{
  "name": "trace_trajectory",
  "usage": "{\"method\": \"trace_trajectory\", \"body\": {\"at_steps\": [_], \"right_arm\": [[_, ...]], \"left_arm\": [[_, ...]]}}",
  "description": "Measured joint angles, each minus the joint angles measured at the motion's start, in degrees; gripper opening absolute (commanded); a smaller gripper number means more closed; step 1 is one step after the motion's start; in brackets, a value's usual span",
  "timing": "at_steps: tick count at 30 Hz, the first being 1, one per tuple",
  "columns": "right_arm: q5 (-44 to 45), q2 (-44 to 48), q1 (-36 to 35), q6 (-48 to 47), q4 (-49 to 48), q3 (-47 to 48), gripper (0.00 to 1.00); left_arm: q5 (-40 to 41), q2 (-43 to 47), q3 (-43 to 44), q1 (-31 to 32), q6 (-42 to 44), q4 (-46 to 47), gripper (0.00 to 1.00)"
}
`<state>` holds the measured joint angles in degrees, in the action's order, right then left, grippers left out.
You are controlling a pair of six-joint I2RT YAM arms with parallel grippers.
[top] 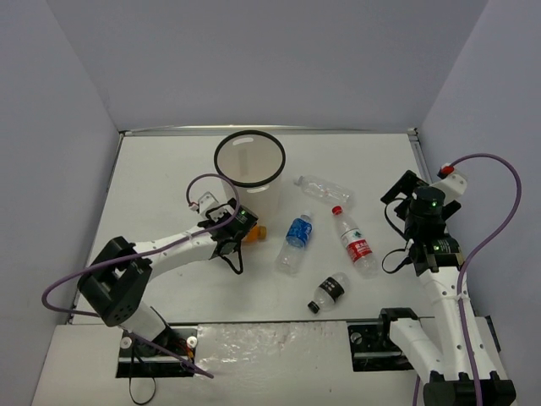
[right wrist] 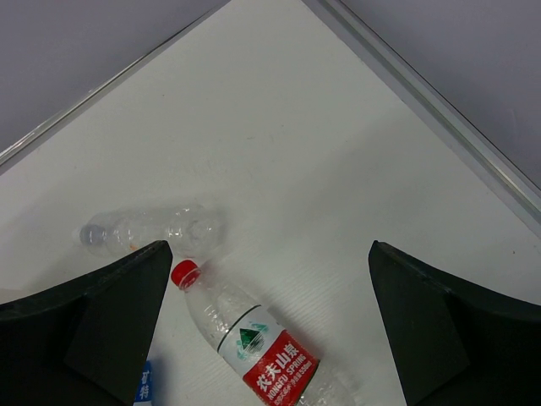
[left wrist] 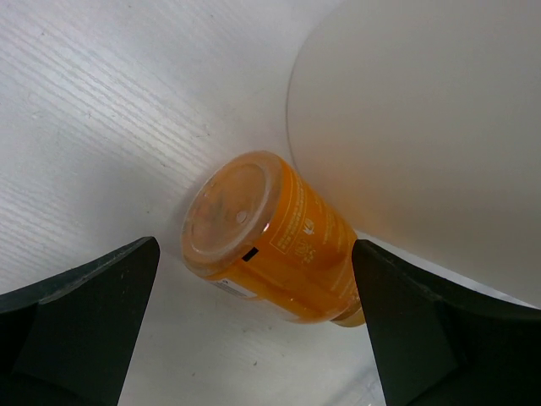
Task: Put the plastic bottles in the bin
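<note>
The step in hand looks like the first pickup. All five bottles lie on the surface (top: 169, 178), and none shows inside the bin (top: 217, 161), which stands at the far left-centre. The left fingers (left wrist: 84, 313) are spread wide and hold nothing. They straddle the orange bottle (left wrist: 270, 245), which lies on its side at the near foot of the bin with its base turned toward the wrist camera and its flank against the bin's pale wall. The right fingers (right wrist: 93, 313) are also wide and empty, hanging over the right side of the surface above the red-labelled bottle (right wrist: 254, 342) and the plain clear bottle (right wrist: 152, 230). The blue-labelled bottle (top: 296, 241) lies in the middle, and the black-labelled bottle (top: 330, 292) lies nearer the arms. The next move probably calls for the left fingers to come down around the orange bottle's body and close across it. There is little room on the bin side, so that finger may have to slip between bottle and wall without pushing the bin. The bottle would then need lifting above the black rim before being let go.
</note>
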<state>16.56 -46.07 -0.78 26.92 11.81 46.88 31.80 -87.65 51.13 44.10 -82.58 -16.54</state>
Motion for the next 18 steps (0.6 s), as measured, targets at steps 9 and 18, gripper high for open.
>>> {"method": "trace_trajectory", "body": {"at_steps": [9, 18], "right_arm": [[0.56, -0.73, 0.0, -0.29, 0.0, -0.07, 1.0], [0.57, 0.12, 0.0, -0.83, 0.0, -0.21, 1.0]], "left_arm": [[1.09, -5.29, 0.1, -0.08, -2.33, 4.75, 0.82], [1.42, -7.41, 1.12, -0.96, -5.29, 5.02, 0.16]]}}
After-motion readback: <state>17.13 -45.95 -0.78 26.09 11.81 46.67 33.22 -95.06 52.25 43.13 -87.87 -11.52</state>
